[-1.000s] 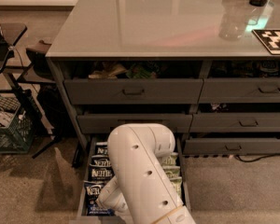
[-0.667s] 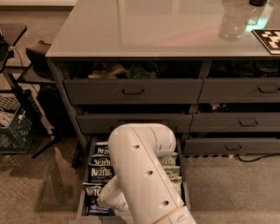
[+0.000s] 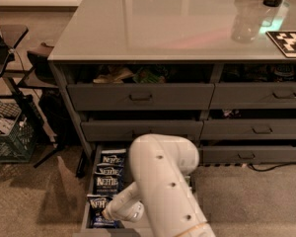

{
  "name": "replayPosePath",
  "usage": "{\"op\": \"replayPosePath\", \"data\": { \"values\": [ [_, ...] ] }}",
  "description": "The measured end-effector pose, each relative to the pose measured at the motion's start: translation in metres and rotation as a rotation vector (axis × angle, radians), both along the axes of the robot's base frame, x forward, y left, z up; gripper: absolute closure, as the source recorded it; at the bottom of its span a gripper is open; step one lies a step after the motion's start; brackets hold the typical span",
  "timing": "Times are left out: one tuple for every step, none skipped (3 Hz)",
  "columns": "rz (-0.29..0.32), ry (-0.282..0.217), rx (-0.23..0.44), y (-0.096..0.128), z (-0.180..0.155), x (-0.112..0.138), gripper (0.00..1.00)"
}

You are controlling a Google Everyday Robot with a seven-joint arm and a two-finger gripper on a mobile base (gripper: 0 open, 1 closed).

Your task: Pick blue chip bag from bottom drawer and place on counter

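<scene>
- Gripper (image 3: 108, 212) sits low in the front left of the pulled-out bottom drawer (image 3: 89, 191), at the end of the white arm (image 3: 163, 191). Its tip is just over or against the nearest bag, and it is closed, though whether it is clamped on anything cannot be told.
- Blue chip bag (image 3: 97, 206), dark blue with white Kettle lettering, lies flat at the front of the drawer's left side, next to the gripper's tip. It is the nearest of a row.
- Three more blue Kettle bags (image 3: 108, 172) lie behind it in a line running toward the cabinet, each overlapping or touching the next.
- Handling, as a judgement: the bag should be very light, air-filled and crinkly. Its film is slick and soft, and the chips inside are brittle, so a hard squeeze across the belly would crush them.
- Best hold, I judge, is a pinch on the crimped seam or a raised fold near one end, lifting straight up so that the neighbouring bags are not dragged along.
- Bulky white arm hides the drawer's middle and right, so what lies there cannot be made out.
- Counter (image 3: 163, 23), glossy light grey, spreads above the drawers with open space toward its left and middle for setting the bag down.
</scene>
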State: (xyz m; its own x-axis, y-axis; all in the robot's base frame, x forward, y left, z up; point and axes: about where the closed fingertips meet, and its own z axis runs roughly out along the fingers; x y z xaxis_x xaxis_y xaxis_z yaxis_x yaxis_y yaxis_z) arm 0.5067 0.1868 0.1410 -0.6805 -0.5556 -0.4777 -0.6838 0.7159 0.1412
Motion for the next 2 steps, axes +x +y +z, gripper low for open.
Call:
{"op": "replayPosePath", "data": {
  "values": [
    [0.007,0.004,0.015,0.0002,0.0012,0.0,1.0],
    [0.042,0.006,0.082,-0.0072,0.0064,0.0015,1.0]
  ]
}}
